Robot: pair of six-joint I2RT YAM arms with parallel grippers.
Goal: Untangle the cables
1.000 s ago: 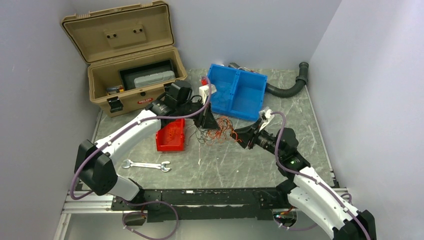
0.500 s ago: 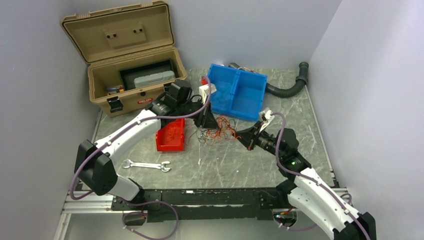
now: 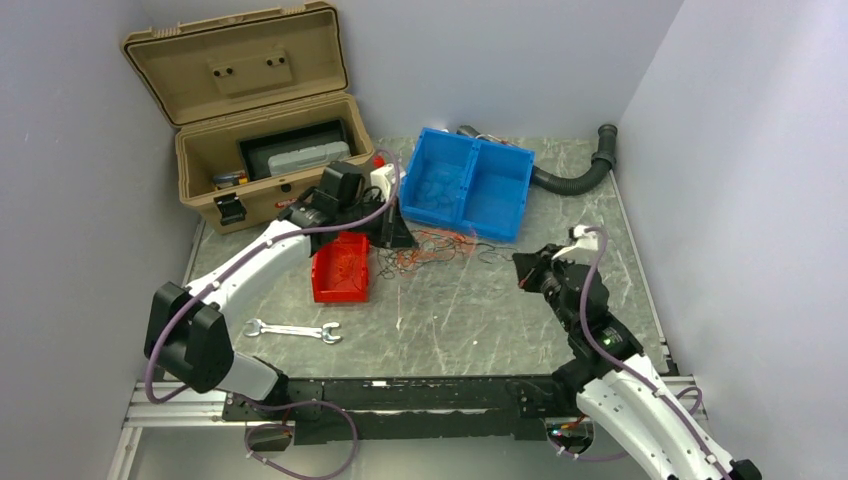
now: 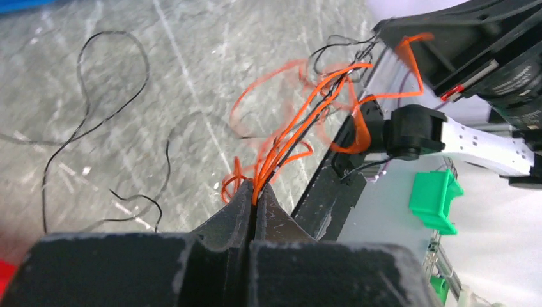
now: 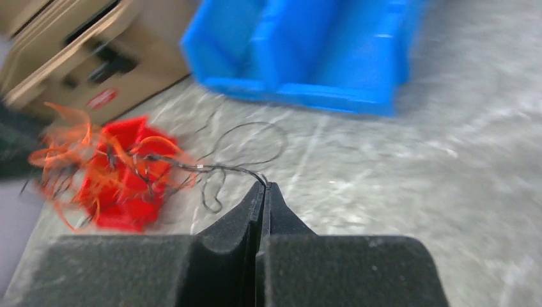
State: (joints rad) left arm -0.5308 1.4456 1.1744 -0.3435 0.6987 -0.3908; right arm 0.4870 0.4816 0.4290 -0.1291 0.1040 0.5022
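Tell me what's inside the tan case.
A black tray holding a grey box, and a small yellowish item at the left end. Anything under the tray is covered.

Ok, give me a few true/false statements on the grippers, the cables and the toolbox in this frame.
1. The left gripper is shut on orange and black cables. True.
2. The right gripper hangs open. False: it is shut on a thin black cable.
3. The tan toolbox has its lid closed. False: the lid stands open.
4. The wrench lies on the table, apart from the red bin. True.
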